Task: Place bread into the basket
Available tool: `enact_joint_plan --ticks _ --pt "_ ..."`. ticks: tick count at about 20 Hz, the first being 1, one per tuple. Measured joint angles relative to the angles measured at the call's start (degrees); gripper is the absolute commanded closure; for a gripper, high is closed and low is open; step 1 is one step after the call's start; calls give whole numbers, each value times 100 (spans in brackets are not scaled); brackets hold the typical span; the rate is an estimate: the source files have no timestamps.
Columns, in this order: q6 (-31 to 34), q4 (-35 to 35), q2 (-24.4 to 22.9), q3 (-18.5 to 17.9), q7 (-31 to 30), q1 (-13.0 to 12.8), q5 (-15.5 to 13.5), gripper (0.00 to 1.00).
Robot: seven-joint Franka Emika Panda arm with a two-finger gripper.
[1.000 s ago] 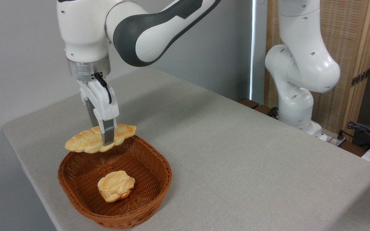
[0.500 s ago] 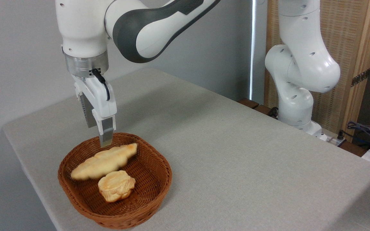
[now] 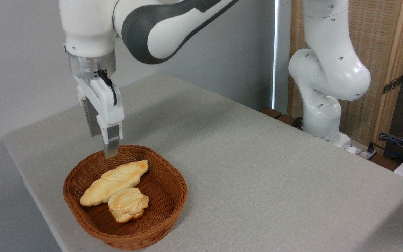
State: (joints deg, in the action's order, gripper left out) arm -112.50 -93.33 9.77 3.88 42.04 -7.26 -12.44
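Long braided pale-golden bread (image 3: 114,182): lies inside the reddish-brown oval wicker basket (image 3: 168,204), touching a small round lumpy golden bun (image 3: 128,204) | robot's two-finger gripper (image 3: 110,148): above the basket's far rim, empty; jaws wide open | grey table (image 3: 257,164).

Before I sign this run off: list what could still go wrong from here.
1. The gripper hangs just above the basket rim; a sideways retreat might clip and drag it.
2. The bread leans against the bun, so a jolt could shift both.
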Motion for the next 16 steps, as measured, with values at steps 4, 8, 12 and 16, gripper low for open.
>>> enact_joint_plan --ticks 4,8,12,16 --pt "488 319 -38 -148 0 124 45 0" --pt "1360 757 -92 -159 -207 368 494 0" --pt "1757 876 -200 -158 -462 412 809 0" --pt "2007 865 -563 -158 -488 474 845 0"
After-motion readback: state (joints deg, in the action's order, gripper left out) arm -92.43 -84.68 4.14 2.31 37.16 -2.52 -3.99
